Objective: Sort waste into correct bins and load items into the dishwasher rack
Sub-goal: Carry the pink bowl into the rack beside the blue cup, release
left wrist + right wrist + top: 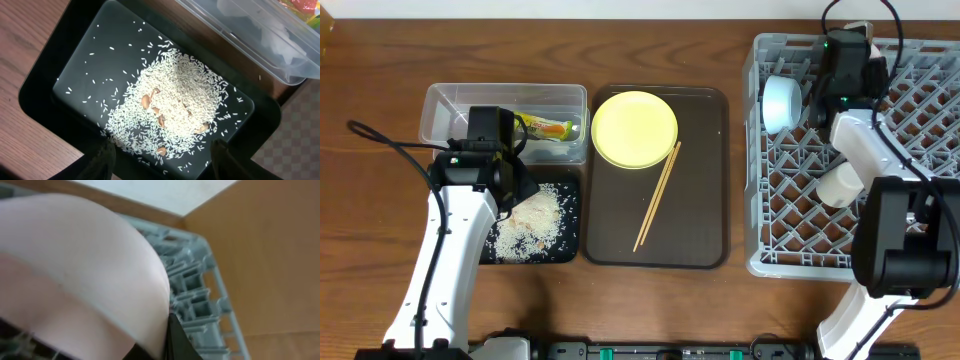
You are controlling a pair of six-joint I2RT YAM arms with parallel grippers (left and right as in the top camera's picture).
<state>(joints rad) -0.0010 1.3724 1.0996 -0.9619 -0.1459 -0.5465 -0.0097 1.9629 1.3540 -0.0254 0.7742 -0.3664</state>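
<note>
My left gripper (517, 186) (162, 165) is open and empty, low over the black tray (570, 215) (45, 107), which holds white rice grains (530, 228) (175, 100) and a few tan bits. The clear tub (445, 105) (240, 30) holds the snack wrapper (550, 127) (306, 6) and a white paper scrap (282, 47). My right gripper (817, 92) is shut on a white bowl (780, 100) (85, 275), held on edge in the grey rack (770, 235) (195, 287). A pale cup (840, 185) lies in the rack. The yellow plate (634, 129) and the chopsticks (657, 196) are on the brown tray.
The dark-brown serving tray (705, 180) lies in the middle between the bins and the rack. The right arm stretches over the rack's right half. A black cable (380, 135) lies left of the clear tub.
</note>
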